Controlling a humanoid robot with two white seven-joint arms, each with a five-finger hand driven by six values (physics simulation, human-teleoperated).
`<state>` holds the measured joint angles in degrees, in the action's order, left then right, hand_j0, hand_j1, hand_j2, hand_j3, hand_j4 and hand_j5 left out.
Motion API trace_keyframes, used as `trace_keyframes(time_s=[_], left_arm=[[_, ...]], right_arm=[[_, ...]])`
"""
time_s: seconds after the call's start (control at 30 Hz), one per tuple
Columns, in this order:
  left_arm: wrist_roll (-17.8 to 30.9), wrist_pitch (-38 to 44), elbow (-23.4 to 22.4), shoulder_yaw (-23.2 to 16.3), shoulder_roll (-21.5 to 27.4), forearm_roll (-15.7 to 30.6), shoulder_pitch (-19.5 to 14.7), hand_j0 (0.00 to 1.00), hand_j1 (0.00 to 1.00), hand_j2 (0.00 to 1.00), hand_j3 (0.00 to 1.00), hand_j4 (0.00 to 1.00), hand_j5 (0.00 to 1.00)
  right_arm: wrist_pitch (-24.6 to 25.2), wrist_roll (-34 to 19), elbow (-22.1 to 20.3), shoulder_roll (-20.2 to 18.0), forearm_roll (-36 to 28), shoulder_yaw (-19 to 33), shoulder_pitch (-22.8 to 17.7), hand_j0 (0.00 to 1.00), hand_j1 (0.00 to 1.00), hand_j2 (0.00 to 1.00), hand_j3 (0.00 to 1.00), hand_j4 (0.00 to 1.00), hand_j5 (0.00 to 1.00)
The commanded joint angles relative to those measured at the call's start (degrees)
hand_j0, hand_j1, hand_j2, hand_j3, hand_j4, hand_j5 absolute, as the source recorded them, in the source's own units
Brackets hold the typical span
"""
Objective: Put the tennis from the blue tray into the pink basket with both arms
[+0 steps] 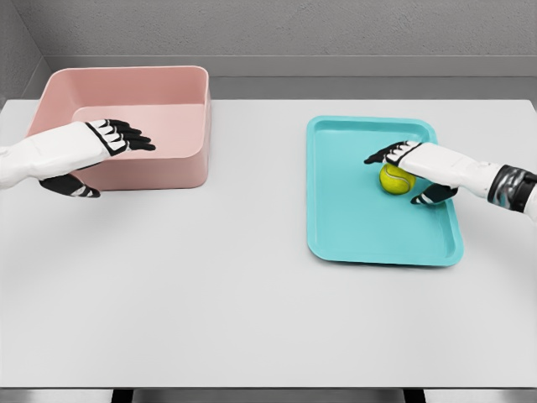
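A yellow-green tennis ball lies in the upper right part of the blue tray. My right hand reaches in from the right and straddles the ball, fingers straight along its far side and the thumb at its near right. The hand is open, not clenched on the ball. The pink basket stands at the back left with nothing visible inside. My left hand hovers open over the basket's near left wall, fingers pointing right and holding nothing.
The white table spreads wide in front of both containers. A gap of bare tabletop separates basket and tray. A grey wall rises behind the table's far edge.
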<state>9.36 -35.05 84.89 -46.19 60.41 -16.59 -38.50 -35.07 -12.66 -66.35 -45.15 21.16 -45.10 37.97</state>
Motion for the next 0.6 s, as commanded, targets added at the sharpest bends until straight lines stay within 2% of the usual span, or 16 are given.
trace_keyframes(time_s=[0.0,0.57], left_arm=[[0.04,0.05,-0.08,-0.13,0.15,0.86,0.0,1.0,1.0,1.0,1.0,1.0,1.0],[0.13,0.05,1.95,0.14,1.82,0.95,1.41,1.0,1.0,1.0,1.0,1.0,1.0]], right_arm=[[0.07,-0.35,0.0,-0.02,-0.33,0.01,0.0,0.9,0.9,0.9,0.9,0.9,0.9],[0.07,-0.7,2.11,0.94,-0.24,0.27,0.62,0.87,0.87,0.87,0.87,0.87,0.87]])
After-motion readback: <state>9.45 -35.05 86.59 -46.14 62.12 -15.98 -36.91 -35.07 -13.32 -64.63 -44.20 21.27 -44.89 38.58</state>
